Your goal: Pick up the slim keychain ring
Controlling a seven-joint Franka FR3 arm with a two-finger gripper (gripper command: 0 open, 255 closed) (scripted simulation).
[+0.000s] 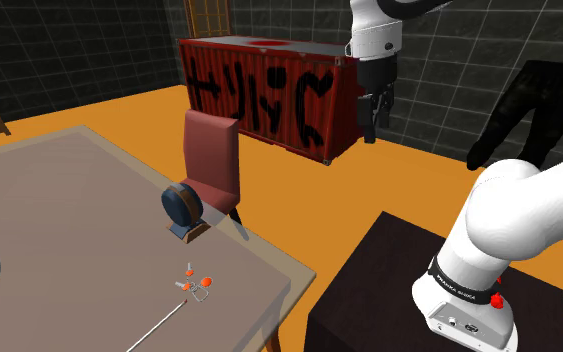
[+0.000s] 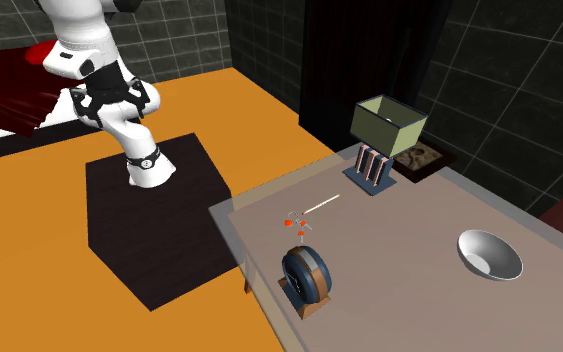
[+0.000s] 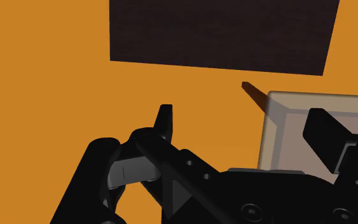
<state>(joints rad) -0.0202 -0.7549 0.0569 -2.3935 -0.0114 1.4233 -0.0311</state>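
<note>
The slim keychain ring (image 1: pixel 198 290) lies on the grey-brown table (image 1: pixel 69 200) near its corner, with small orange beads around it. In the second exterior view the keychain ring (image 2: pixel 298 223) lies between a round blue clock (image 2: pixel 304 275) and a thin white stick (image 2: pixel 321 205). My gripper (image 1: pixel 374 125) hangs high over the orange floor, well off the table and far from the ring, pointing down. In the wrist view the gripper (image 3: pixel 244 130) is open, its fingers apart with nothing between them; beyond them shows the table's corner (image 3: pixel 285 108).
A round blue clock (image 1: pixel 184 205) stands just behind the ring, a red chair (image 1: pixel 214 155) at the table's edge. A metal bowl (image 2: pixel 489 255), a box on a striped holder (image 2: pixel 387 125) and a picture frame (image 2: pixel 419 158) share the table. A red container (image 1: pixel 269 90) stands beyond. The dark stand (image 3: pixel 222 32) is beside the table.
</note>
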